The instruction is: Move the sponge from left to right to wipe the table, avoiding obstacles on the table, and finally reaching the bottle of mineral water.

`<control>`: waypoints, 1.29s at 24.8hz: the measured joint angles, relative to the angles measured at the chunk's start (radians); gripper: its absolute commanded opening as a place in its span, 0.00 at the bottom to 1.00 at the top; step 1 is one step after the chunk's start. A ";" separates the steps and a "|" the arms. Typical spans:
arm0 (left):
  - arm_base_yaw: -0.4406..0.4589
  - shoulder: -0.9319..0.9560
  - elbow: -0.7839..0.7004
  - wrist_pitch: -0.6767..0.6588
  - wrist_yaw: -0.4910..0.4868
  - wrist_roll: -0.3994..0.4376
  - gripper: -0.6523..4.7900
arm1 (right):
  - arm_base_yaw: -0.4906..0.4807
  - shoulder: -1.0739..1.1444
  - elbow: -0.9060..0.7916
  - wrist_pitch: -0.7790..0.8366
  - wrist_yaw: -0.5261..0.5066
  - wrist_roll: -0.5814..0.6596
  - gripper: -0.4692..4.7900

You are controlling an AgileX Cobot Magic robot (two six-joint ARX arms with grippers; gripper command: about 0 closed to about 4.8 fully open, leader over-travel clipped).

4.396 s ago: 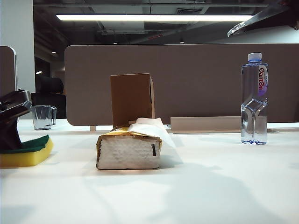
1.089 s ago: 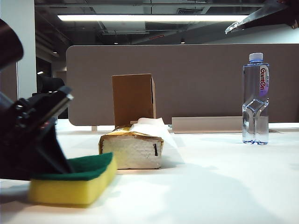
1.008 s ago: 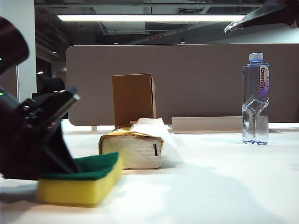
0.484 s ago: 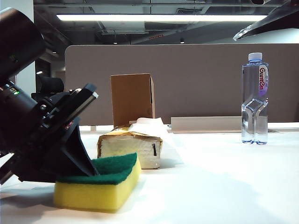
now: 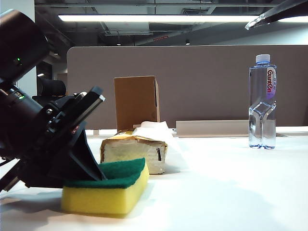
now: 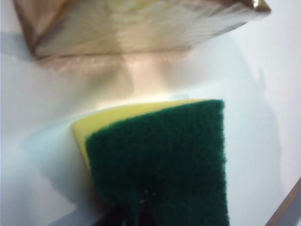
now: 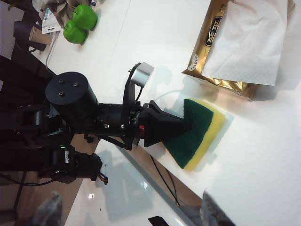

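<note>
The sponge (image 5: 108, 191), yellow with a green top, lies flat on the white table (image 5: 221, 192). My left gripper (image 5: 92, 172) is shut on its left end and leans down over it from the left. Just behind the sponge lies the gold-edged tissue pack (image 5: 134, 150), with the upright cardboard box (image 5: 136, 102) farther back. The bottle of mineral water (image 5: 262, 103) stands at the far right. The left wrist view shows the sponge (image 6: 164, 160) close before the tissue pack (image 6: 141, 23). My right gripper (image 7: 131, 217) hangs open and empty high above, looking down on the sponge (image 7: 200, 132) and the left gripper (image 7: 187, 125).
A grey partition (image 5: 192, 82) and a low grey rail (image 5: 211, 127) close off the back of the table. In the right wrist view, green objects (image 7: 77, 23) and a paper cup (image 7: 35, 35) lie far from the sponge, and the table edge (image 7: 155, 174) runs beside the left arm.
My left gripper has slid the sponge to the right along the table, from the left edge to just in front of the tissue pack. The obstacles and the bottle have not moved.
</note>
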 measured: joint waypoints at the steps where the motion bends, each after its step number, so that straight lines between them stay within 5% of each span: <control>1: 0.000 0.001 0.002 0.000 0.000 0.000 0.11 | 0.000 -0.001 0.000 0.000 0.000 0.000 0.80; 3: 0.000 0.003 0.006 0.000 0.005 0.000 0.15 | 0.000 -0.001 0.000 -0.005 0.000 0.000 0.80; 6: 0.000 0.003 0.006 0.002 0.006 -0.003 0.37 | 0.000 -0.001 0.000 -0.011 -0.001 0.000 0.80; 23: 0.009 0.003 0.010 0.019 0.034 -0.019 0.47 | 0.000 -0.013 0.000 -0.021 -0.003 -0.004 0.79; 30: 0.092 -0.062 0.008 -0.032 0.046 -0.018 0.47 | 0.000 -0.023 0.000 -0.040 -0.003 -0.016 0.79; 32: 0.104 -0.077 0.008 -0.035 0.053 -0.018 0.61 | 0.000 -0.023 0.000 -0.040 -0.003 -0.022 0.79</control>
